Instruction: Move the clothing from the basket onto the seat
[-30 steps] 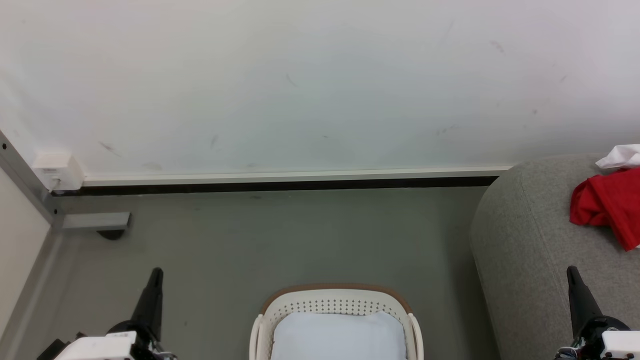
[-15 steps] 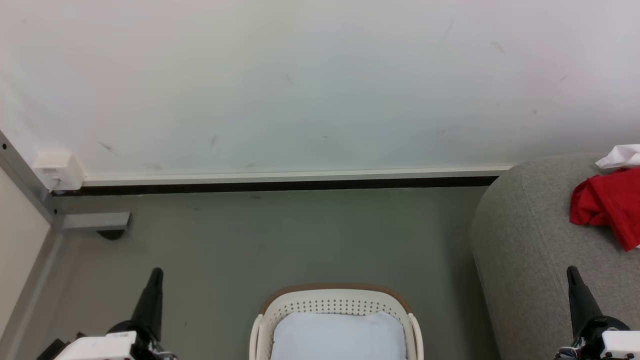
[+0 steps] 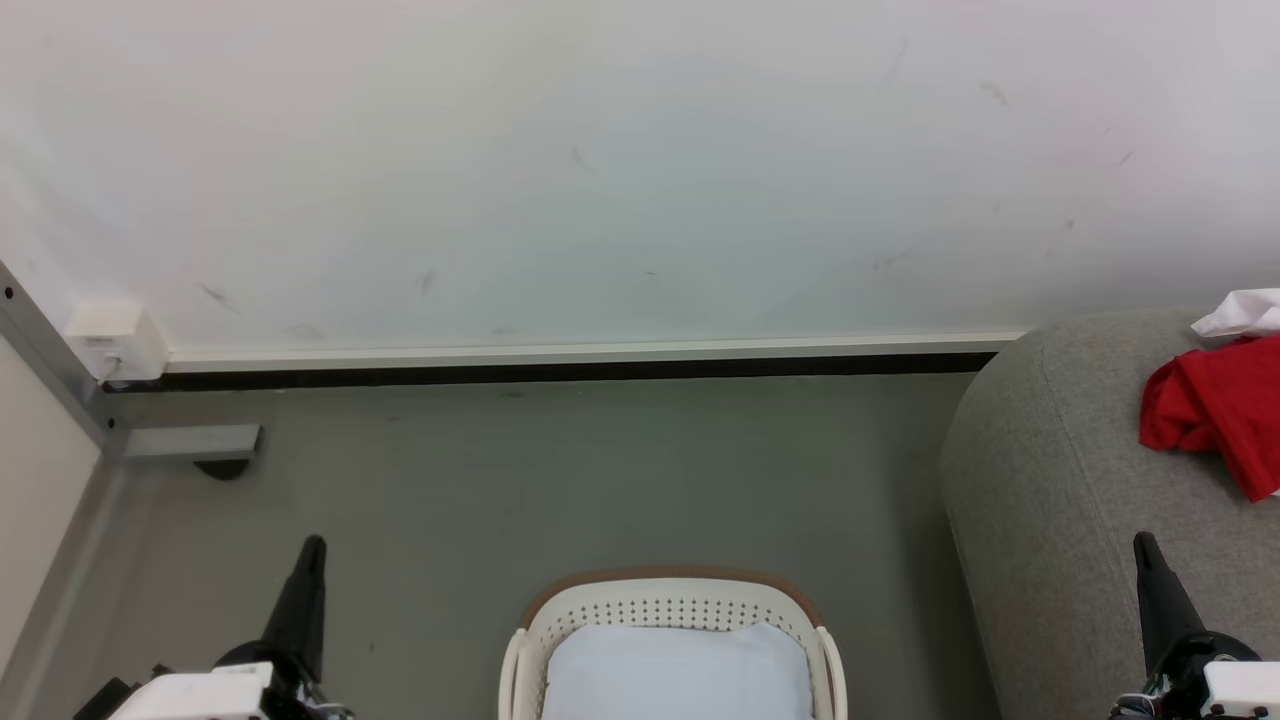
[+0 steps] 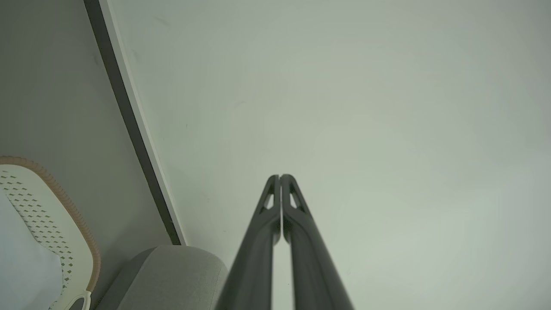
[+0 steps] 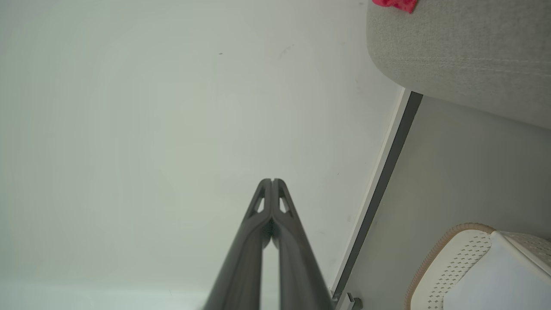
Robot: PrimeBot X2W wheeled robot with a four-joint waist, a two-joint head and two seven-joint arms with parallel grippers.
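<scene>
The cream basket (image 3: 670, 602) with a brown rim stands on the floor at the bottom centre, holding a flat pale bluish-white sheet (image 3: 678, 672). Red clothing (image 3: 1215, 405) with a white part lies on the grey seat (image 3: 1050, 480) at the right. My left gripper (image 3: 312, 545) rests shut at the lower left, empty, its fingertips touching in the left wrist view (image 4: 280, 176). My right gripper (image 3: 1143, 540) rests shut at the lower right over the seat's front, empty, its tips pressed together in the right wrist view (image 5: 272, 181). The basket (image 4: 51, 206) (image 5: 447, 262) and a scrap of the clothing (image 5: 395, 4) show there too.
A white wall (image 3: 640, 170) with a dark baseboard (image 3: 560, 370) runs behind. A grey metal frame (image 3: 60, 380) with a white box (image 3: 115, 340) and a foot stands at the left. Grey floor (image 3: 560, 480) lies between wall and basket.
</scene>
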